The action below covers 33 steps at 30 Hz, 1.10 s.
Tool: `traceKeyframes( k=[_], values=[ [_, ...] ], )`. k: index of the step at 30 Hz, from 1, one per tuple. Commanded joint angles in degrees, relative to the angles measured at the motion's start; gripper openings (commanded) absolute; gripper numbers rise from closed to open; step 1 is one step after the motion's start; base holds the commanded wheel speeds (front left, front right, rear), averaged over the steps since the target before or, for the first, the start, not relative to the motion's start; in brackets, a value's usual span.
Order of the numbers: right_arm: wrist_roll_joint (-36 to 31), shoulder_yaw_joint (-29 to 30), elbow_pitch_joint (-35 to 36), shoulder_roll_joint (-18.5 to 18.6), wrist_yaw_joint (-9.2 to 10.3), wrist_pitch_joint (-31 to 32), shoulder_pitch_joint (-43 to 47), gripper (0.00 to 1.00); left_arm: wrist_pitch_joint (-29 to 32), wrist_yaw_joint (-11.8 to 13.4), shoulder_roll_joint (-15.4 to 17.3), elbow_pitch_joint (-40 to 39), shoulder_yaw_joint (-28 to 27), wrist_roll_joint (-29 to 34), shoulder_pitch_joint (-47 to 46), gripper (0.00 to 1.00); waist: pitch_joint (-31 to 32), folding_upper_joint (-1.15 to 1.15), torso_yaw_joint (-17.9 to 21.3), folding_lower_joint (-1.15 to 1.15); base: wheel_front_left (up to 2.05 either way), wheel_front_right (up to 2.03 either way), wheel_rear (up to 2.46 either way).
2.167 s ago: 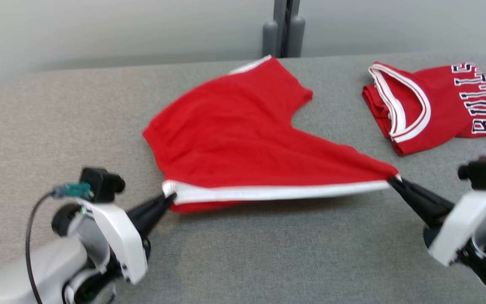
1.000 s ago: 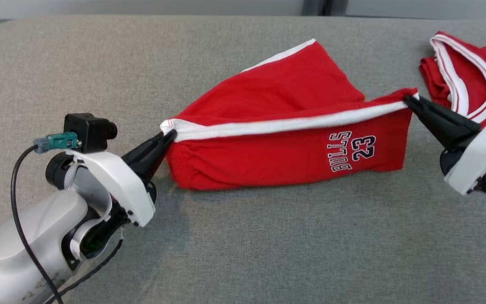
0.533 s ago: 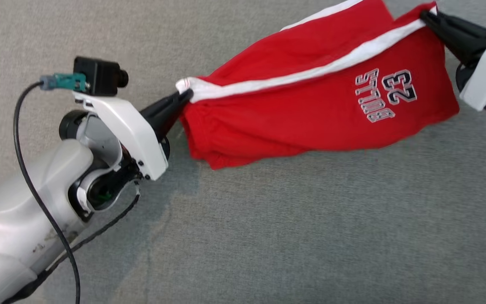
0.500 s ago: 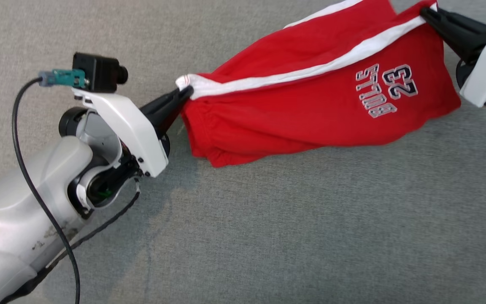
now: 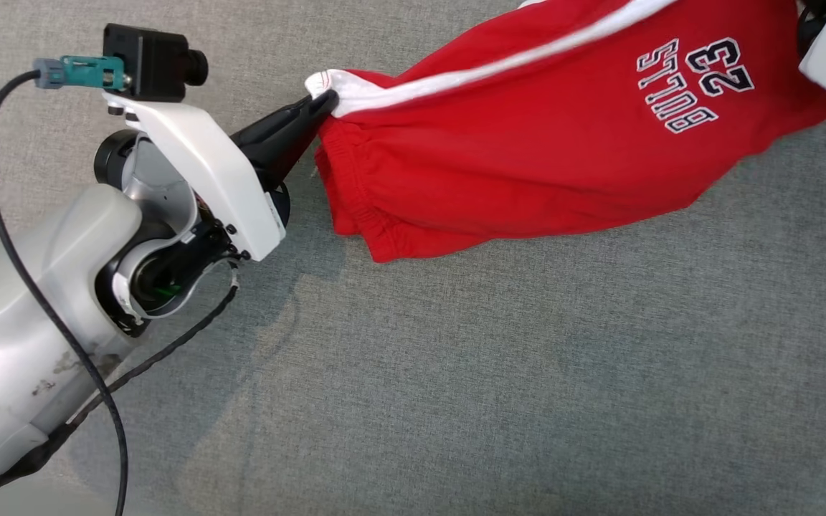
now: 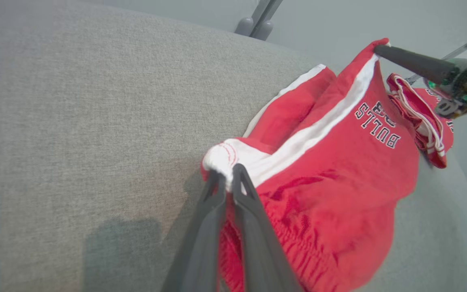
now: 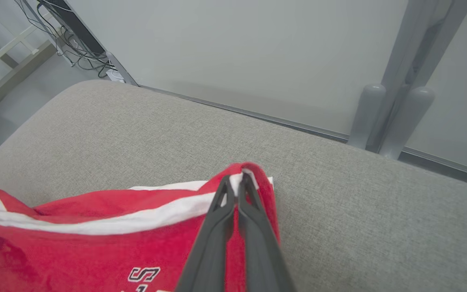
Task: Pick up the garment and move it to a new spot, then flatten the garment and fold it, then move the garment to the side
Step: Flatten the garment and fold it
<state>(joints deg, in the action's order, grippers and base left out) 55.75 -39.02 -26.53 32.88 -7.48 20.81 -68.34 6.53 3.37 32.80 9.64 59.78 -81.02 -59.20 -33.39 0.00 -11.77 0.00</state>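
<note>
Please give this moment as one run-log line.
left gripper: shut on red shorts, waistband corner | right gripper: shut on red shorts, opposite corner | shorts: stretched between both, hanging over grey surface

Red white-striped garment (image 5: 528,165), perhaps shorts, outstretched.

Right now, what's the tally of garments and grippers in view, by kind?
Red shorts: 1
Red jersey: 1
Grippers: 2, the left gripper and the right gripper, both shut on the shorts
Total: 4
</note>
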Motion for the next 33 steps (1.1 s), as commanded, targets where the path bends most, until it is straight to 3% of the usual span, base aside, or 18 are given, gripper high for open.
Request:
traceKeyframes(
  k=[1, 7, 17, 19, 20, 21, 33],
  values=[
    [0.7, 0.0, -0.8, 0.6, -0.04, -0.7, -0.8, 0.0, 0.0, -0.2, 0.7, -0.3, -0.7, -0.4, -0.8, 0.0, 0.0, 0.0, -0.2, 0.0, 0.0, 0.0, 0.0],
    [2.0, -1.9, -4.7, 1.0, -0.04, -0.8, -2.3, 0.0, 0.9, 0.5, 1.8, -1.0, -1.0, -1.6, 0.2, 0.0, 0.0, 0.0, -0.5, 0.0, 0.0, 0.0, 0.0],
    [2.9, -5.6, -9.3, -0.9, -0.04, -1.6, -4.9, 0.03, 1.5, 0.1, 0.8, -0.6, -0.4, -1.6, 0.0, 0.0, -0.6, 0.0, -0.8, 0.0, 0.0, 0.0, 0.0],
    [3.3, -6.3, -10.1, -1.2, -0.04, -1.8, -5.4, 0.42, 1.7, -0.2, 0.5, -0.3, -0.2, -1.5, -0.1, 0.77, -0.5, 0.0, -0.8, 0.0, 0.0, 0.0, 0.0],
    [3.5, -6.6, -10.5, -1.3, -0.04, -1.8, -5.5, 0.94, 1.8, -0.3, 0.3, -0.1, -0.1, -1.4, -0.2, 1.0, -0.4, 0.0, -0.8, 0.0, 0.0, 0.0, 0.0],
    [3.6, -6.9, -10.7, -1.5, -0.04, -1.7, -5.5, 1.0, 1.8, -0.4, 0.2, 0.1, 0.0, -1.3, -0.2, 1.0, -0.3, 0.0, -0.8, 0.0, 0.0, 0.0, 0.0],
    [6.2, -9.8, -11.2, -2.8, -0.04, -5.0, -5.2, 1.0, 1.9, -0.7, 1.0, 0.6, 0.7, -0.5, 0.7, 1.0, 2.5, 0.0, 0.5, 0.0, 0.0, 0.0, 0.0]
  ],
)
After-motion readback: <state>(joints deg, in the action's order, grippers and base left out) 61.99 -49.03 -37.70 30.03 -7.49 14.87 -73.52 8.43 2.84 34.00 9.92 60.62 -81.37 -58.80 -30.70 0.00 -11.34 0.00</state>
